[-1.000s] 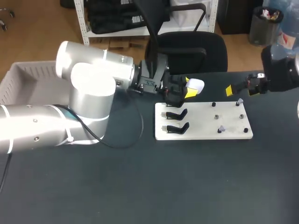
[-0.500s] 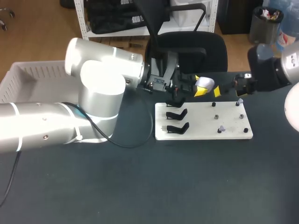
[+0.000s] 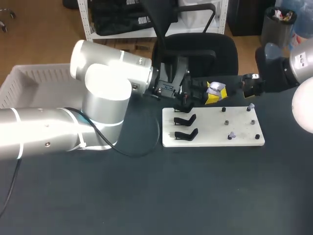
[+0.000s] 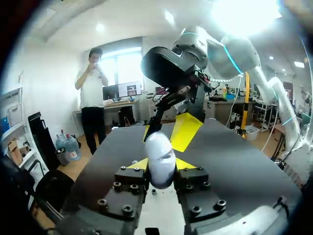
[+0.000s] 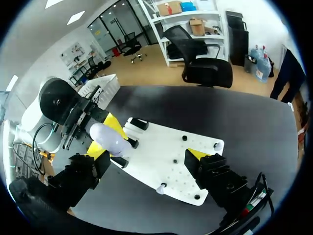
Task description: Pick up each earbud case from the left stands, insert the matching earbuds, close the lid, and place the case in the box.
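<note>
My left gripper [image 4: 160, 169] pinches the white earbud case [image 4: 159, 154]. My right gripper [image 5: 146, 152] is spread wide, one finger beside the case.

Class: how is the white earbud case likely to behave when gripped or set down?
The earbud case looks smooth and rounded, so it may slip in the left gripper. Set down, its pebble shape would probably rock or roll.

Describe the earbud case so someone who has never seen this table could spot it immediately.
Find the white board on the dark table. Just past its far edge, the left gripper holds the earbud case between its yellow fingers. It is the only smooth, white, pebble-shaped thing, unlike the black stands on the board.
</note>
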